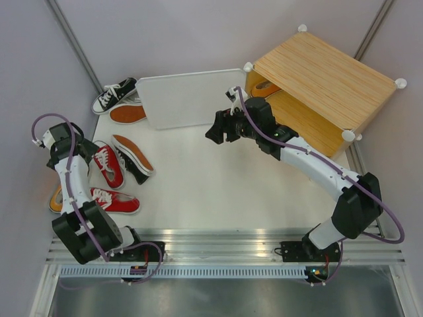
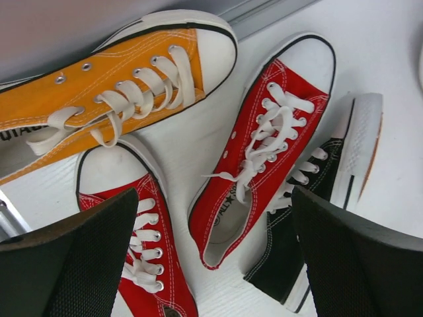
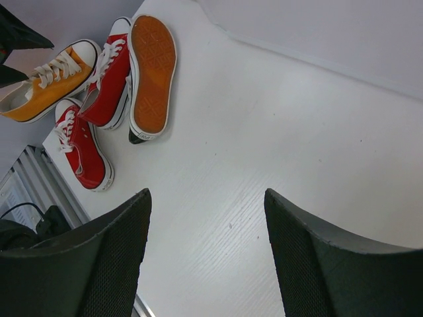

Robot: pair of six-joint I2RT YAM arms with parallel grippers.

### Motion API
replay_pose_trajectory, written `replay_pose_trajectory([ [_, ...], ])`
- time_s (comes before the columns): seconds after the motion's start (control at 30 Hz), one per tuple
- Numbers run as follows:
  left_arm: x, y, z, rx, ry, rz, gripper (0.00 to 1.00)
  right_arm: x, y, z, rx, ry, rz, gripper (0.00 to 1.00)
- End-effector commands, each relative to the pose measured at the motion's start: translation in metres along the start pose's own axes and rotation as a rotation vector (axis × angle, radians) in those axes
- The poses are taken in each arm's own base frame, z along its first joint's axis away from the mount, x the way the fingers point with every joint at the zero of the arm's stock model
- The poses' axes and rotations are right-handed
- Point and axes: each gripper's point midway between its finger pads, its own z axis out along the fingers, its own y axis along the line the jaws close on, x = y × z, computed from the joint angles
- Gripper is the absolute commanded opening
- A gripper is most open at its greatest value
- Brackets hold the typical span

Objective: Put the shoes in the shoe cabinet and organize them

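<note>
At the white table's [image 1: 218, 191] near-left corner, the left gripper [image 2: 215, 198] hangs with its ribbed black pads spread above canvas shoes: an orange shoe [image 2: 99, 86], two red shoes [image 2: 264, 152], and a black shoe [image 2: 310, 198] tipped on its side. Mid-table, the right gripper [image 3: 206, 198] is also spread and holds nothing. Near the far-left corner lie a laced black sneaker [image 1: 114, 94] and a sole-up shoe [image 1: 127, 113]. The boxy wood-grain cabinet [image 1: 324, 76] stands at the far-right corner with its frosted door [image 1: 188, 99] swung open and an orange sneaker [image 1: 266, 87] inside.
</note>
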Motion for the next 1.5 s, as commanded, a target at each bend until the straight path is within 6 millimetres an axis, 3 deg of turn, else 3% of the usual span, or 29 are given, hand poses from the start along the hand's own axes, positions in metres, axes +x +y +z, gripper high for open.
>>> replay_pose_trajectory([
  [0.0,-0.01,0.019,0.001,-0.102,-0.05,0.052,0.99,0.003,0.007,0.0,-0.03,-0.006,0.025,0.74],
  [0.07,-0.02,0.029,0.005,-0.167,-0.081,0.092,0.99,0.014,0.01,0.001,-0.057,0.022,0.045,0.73],
  [0.23,-0.045,0.03,0.005,-0.265,-0.117,0.225,0.99,0.047,0.012,-0.003,-0.092,0.106,0.092,0.73],
  [0.4,-0.035,0.038,0.023,-0.391,-0.065,0.379,1.0,0.062,0.009,-0.008,-0.086,0.133,0.1,0.73],
  [0.6,-0.052,0.046,0.025,-0.488,-0.085,0.421,1.0,0.07,0.013,-0.003,-0.12,0.15,0.128,0.73],
  [0.7,-0.048,0.041,0.034,-0.467,-0.051,0.456,1.0,0.073,0.01,-0.006,-0.11,0.154,0.12,0.73],
  [0.83,-0.021,0.041,0.058,-0.451,0.076,0.498,1.0,0.073,0.009,-0.009,-0.099,0.159,0.099,0.73],
  [0.97,-0.007,0.048,0.065,-0.471,0.123,0.51,1.0,0.076,0.008,-0.006,-0.098,0.164,0.107,0.73],
  [1.47,0.002,0.066,0.083,-0.541,0.177,0.49,0.99,0.08,0.011,0.004,-0.138,0.183,0.128,0.73],
])
